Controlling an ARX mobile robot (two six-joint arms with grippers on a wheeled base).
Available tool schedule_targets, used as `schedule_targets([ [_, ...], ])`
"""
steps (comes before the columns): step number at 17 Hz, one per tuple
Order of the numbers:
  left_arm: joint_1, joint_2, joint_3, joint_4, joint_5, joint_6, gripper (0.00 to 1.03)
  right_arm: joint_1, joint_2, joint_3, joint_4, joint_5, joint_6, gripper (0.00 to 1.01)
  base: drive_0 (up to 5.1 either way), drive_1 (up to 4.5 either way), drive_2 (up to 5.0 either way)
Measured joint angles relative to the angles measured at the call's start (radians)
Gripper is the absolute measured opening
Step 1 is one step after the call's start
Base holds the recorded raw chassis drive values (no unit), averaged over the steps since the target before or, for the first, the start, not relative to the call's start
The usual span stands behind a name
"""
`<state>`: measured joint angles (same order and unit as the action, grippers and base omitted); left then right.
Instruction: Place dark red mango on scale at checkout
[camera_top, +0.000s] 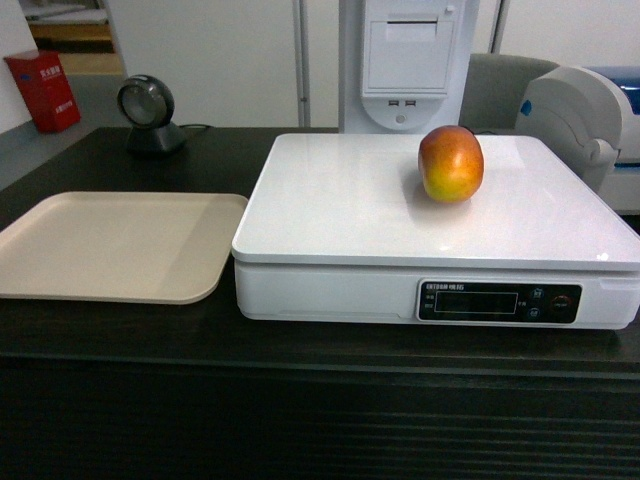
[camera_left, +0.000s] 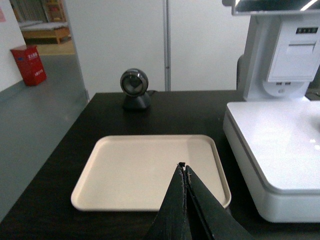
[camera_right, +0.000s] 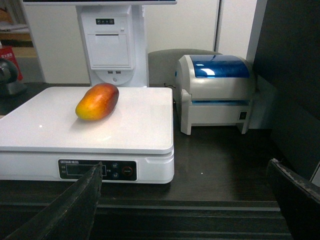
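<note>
The dark red mango (camera_top: 451, 163) (camera_right: 97, 101) lies on the white platform of the scale (camera_top: 330, 215) (camera_right: 125, 125) (camera_left: 280, 145), toward its far right, red end away and yellow end forward. The scale stands on the dark checkout counter (camera_top: 120, 340) (camera_right: 220, 165). No gripper shows in the head view. In the left wrist view my left gripper (camera_left: 183, 167) is shut with nothing in it, held in front of the beige tray. My right gripper (camera_right: 185, 167) is open wide and empty, held in front of the counter edge, right of the scale's display.
A beige tray (camera_top: 110, 245) (camera_left: 130, 170) lies left of the scale. A round barcode scanner (camera_top: 150, 112) (camera_left: 135, 89) stands at the back left. A white terminal (camera_top: 405, 60) (camera_right: 112, 42) rises behind the scale. A label printer (camera_right: 216, 92) (camera_top: 585, 125) sits to the right.
</note>
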<state>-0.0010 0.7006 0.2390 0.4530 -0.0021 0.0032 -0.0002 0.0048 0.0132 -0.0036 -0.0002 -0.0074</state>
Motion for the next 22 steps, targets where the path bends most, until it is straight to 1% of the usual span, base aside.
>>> schedule_targets([
  [3, 0.0, -0.087, -0.071, -0.003, 0.0, 0.0, 0.02, 0.0, 0.0, 0.0, 0.0, 0.0, 0.0, 0.98, 0.0, 0.0, 0.0],
  [6, 0.0, -0.164, -0.129, -0.035, 0.0, 0.0, 0.02, 0.0, 0.0, 0.0, 0.0, 0.0, 0.0, 0.98, 0.0, 0.0, 0.0],
  [14, 0.0, -0.367, -0.199, -0.159, 0.0, 0.0, 0.02, 0.0, 0.0, 0.0, 0.0, 0.0, 0.0, 0.98, 0.0, 0.0, 0.0],
  [15, 0.0, -0.384, -0.228, -0.123, 0.0, 0.0, 0.02, 0.0, 0.0, 0.0, 0.0, 0.0, 0.0, 0.98, 0.0, 0.0, 0.0],
  [16, 0.0, -0.399, -0.23, -0.165, -0.001, 0.0, 0.02, 0.0, 0.0, 0.0, 0.0, 0.0, 0.0, 0.98, 0.0, 0.0, 0.0],
  [18, 0.0, -0.453, -0.23, -0.198, 0.002, 0.0, 0.02, 0.0, 0.0, 0.0, 0.0, 0.0, 0.0, 0.98, 0.0, 0.0, 0.0],
  [22, 0.0, -0.479, -0.23, -0.231, 0.002, 0.0, 0.02, 0.0, 0.0, 0.0, 0.0, 0.0, 0.0, 0.98, 0.0, 0.0, 0.0],
])
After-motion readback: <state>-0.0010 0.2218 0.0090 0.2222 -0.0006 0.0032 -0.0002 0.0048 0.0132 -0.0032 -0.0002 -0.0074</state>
